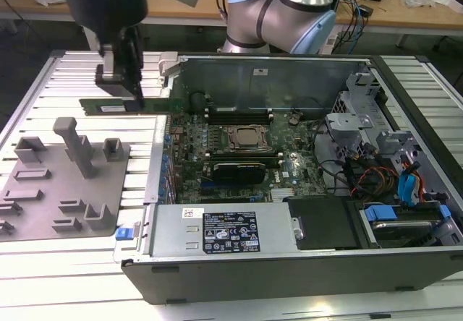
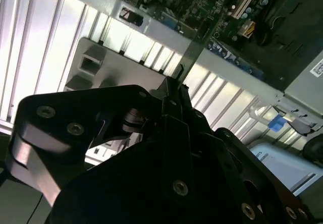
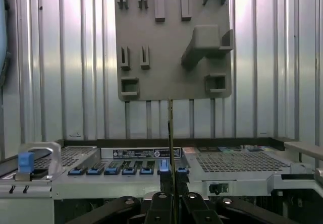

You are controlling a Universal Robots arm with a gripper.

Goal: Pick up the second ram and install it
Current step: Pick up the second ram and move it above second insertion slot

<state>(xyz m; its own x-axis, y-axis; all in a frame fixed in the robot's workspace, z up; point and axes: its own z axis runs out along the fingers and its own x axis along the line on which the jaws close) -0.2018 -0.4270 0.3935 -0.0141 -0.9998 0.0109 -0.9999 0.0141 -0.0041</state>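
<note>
The tool (image 1: 132,98) is pinching the ram (image 1: 98,107) near its middle, over the worktop (image 1: 65,75). The ram is looking light, thin, stiff and easy to snap.

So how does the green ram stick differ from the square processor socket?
The second ram is long, thin and green; the processor socket is square and silver-framed. The ram is held on edge by the gripper outside the case; the socket lies flat on the motherboard inside it. Both are computer parts.
</note>
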